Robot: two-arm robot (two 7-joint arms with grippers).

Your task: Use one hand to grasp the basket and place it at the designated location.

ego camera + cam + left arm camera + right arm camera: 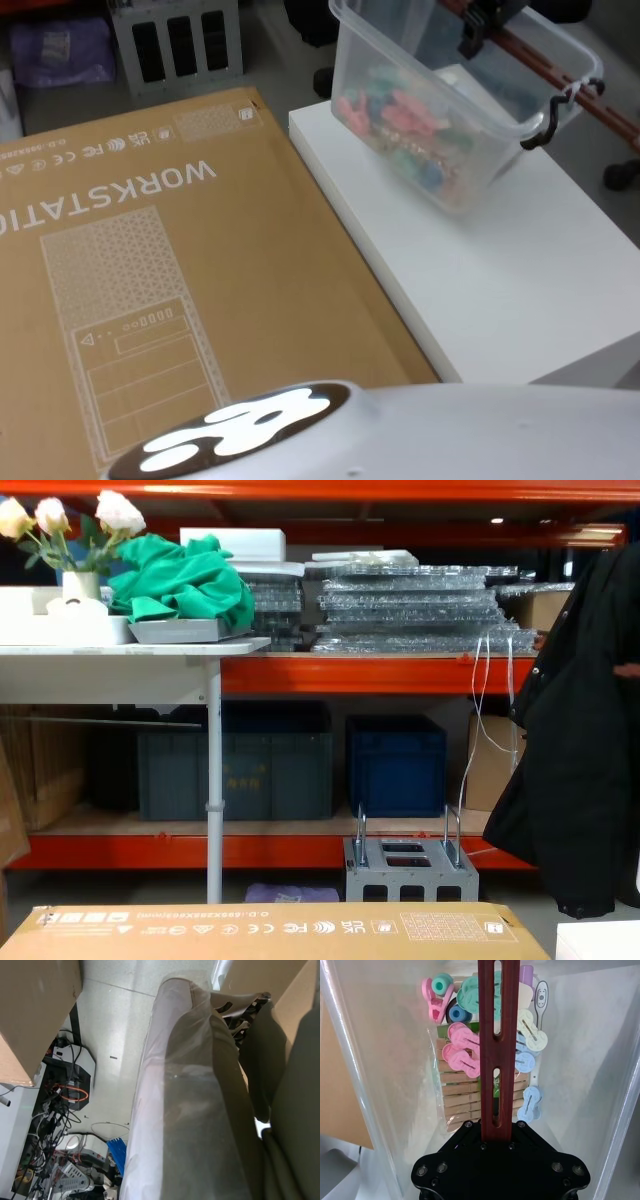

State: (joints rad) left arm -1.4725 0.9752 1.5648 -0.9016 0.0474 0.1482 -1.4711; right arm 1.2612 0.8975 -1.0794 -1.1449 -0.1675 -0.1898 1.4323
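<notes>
A large brown cardboard box (pixel 170 270) was seen in the head view beside a white table (pixel 520 290), with the word "WORKSTATIO" printed on it and cut off at the frame edge; a row of certification marks, among them FC and CE, ran along its upper edge. The same box (pixel 270 932) was seen edge-on in the chest view, its row of marks upside down, with orange shelving (pixel 320 675) and a hanging black coat (pixel 585 740) behind it.

The basket (pixel 450 110), a clear plastic bin, was seen tilted over the far part of the white table, its near lower edge close to or touching the tabletop; contact could not be judged. Through its wall, coloured clips (pixel 400 120) were visible. In the right wrist view, pink, blue and pale clips (pixel 465 1050) and a pack of wooden clothespins (pixel 462 1095) were made out inside.

The right gripper (pixel 496 1060) was seen over the bin as a dark red slotted bar on a black mount; its grip could not be told. A long object (pixel 190 1110), wrapped in clear film, was seen in the left wrist view above a floor strewn with cables.
</notes>
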